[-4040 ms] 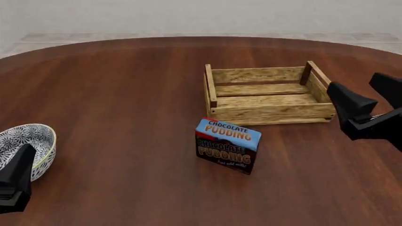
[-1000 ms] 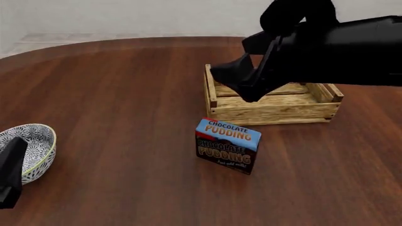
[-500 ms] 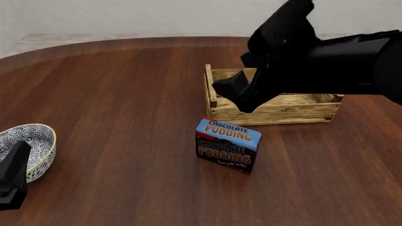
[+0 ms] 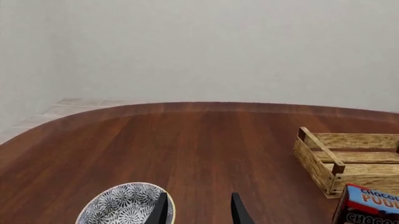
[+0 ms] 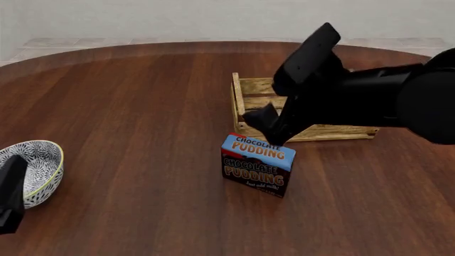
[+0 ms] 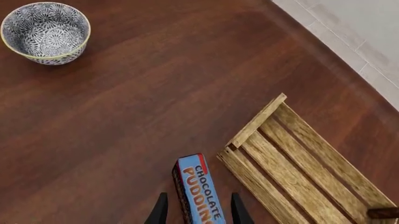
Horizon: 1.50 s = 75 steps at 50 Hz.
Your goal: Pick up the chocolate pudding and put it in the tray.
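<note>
The chocolate pudding (image 5: 257, 165) stands upright on the table, blue top up, just in front of the tray (image 5: 348, 132), a light-wood slatted crate. My right gripper (image 5: 269, 128) hangs open directly over the box, fingertips close to its top. In the right wrist view the pudding (image 6: 198, 186) lies between the two fingers (image 6: 160, 211), with the tray (image 6: 299, 168) beside it. My left gripper (image 5: 10, 194) rests open and holding nothing at the near left. The left wrist view shows its fingertips (image 4: 238, 212), the tray (image 4: 349, 158) and a corner of the pudding (image 4: 367, 207).
A white-and-black patterned bowl (image 5: 32, 169) sits at the near left, right beside my left gripper, and shows again as the bowl (image 4: 128, 205) and the bowl (image 6: 45, 30). My right arm crosses over much of the tray in the front view.
My right arm has swung in from the right, over the tray, and lowered until its open fingers are just above the pudding. The pudding and tray have stayed put; the left gripper has shifted slightly.
</note>
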{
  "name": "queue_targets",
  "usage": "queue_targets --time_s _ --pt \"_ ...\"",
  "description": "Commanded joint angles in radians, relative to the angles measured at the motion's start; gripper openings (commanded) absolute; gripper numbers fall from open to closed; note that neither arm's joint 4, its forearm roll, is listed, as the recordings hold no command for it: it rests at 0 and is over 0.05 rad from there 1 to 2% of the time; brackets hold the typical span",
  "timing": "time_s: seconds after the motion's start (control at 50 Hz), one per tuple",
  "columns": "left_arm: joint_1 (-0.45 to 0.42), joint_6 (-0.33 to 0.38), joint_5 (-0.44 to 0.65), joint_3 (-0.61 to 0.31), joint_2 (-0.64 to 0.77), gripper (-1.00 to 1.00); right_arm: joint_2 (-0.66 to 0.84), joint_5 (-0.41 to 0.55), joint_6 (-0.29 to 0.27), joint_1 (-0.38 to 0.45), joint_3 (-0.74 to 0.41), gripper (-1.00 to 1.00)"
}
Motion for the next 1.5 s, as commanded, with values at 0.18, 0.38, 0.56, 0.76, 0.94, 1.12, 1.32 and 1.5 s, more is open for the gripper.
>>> queue_targets --time_s 0.18,0.38,0.56,0.76,0.94,1.12,1.32,1.5 --pt "0.003 -0.002 0.031 -0.031 0.000 1.00 0.027 -0.015 -0.024 -0.021 0.024 1.00" --pt "0.002 0.000 0.021 -0.019 0.000 1.00 0.035 -0.028 -0.028 -0.027 0.035 1.00" --pt "0.006 -0.002 0.005 -0.003 0.000 1.00 0.048 -0.049 -0.018 -0.022 0.049 1.00" --pt "0.007 -0.002 -0.004 0.009 0.000 1.00 0.068 -0.077 -0.009 -0.024 0.072 1.00" --pt "0.008 -0.002 -0.001 0.006 0.001 1.00 0.079 -0.092 -0.007 -0.030 0.082 1.00" --pt "0.007 0.002 0.000 0.006 0.001 1.00 0.082 -0.093 -0.011 -0.040 0.086 1.00" --pt "0.007 0.003 0.000 0.004 0.000 1.00 0.092 -0.103 -0.016 -0.043 0.097 1.00" --pt "0.006 0.004 -0.004 0.008 0.001 1.00 0.092 -0.096 -0.019 -0.042 0.093 1.00"
